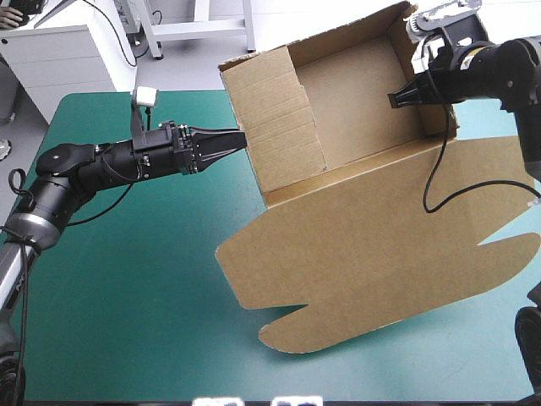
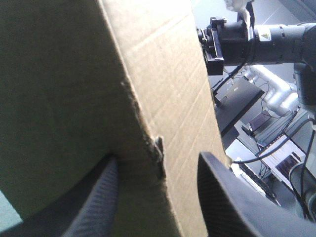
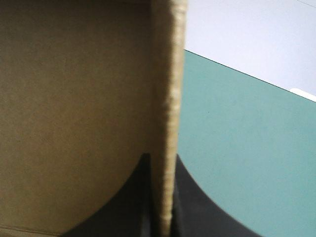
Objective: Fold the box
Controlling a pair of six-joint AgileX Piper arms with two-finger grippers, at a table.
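The brown box (image 1: 355, 110) is an open tray with raised walls, tipped so its inside faces the camera. Its flat lid (image 1: 380, 262) spreads toward the table's front edge. My left gripper (image 1: 239, 139) reaches in from the left and is part open around the tray's thick left wall (image 2: 148, 74), one black finger (image 2: 98, 197) at each face. My right gripper (image 1: 393, 99) comes from the far right and is shut on the right wall (image 3: 168, 98), the board's edge standing between its fingers (image 3: 190, 197). The left wrist view also shows the right gripper (image 2: 217, 49) beyond the wall.
Teal-green cover (image 1: 127, 279) lies bare to the left and front of the lid. A white cabinet (image 1: 59, 51) stands beyond the table's far left corner. The right arm's cable hangs across the lid.
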